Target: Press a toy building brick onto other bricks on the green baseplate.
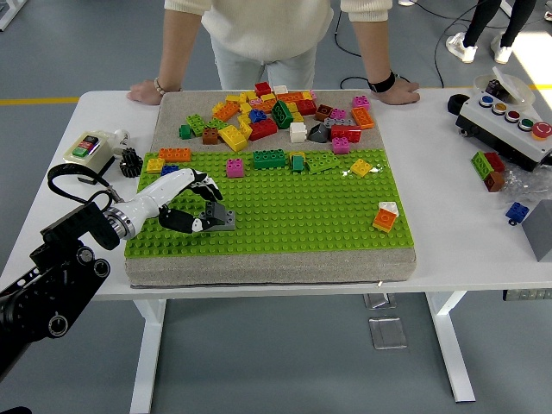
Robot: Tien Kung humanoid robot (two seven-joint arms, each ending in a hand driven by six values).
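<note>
Grey brick (217, 217) pinched in left hand (191, 207) over green baseplate (285, 216); studs to be aligned squarely, pressure applied straight down.

I am in a robot test lab, at a white table (448, 233) on a plain grey floor. To the right of the table's middle sits a box with big coloured buttons (509, 125), and to the left a small switch box (88, 148). Behind the table, cables (431, 39) lie on the floor.
</note>
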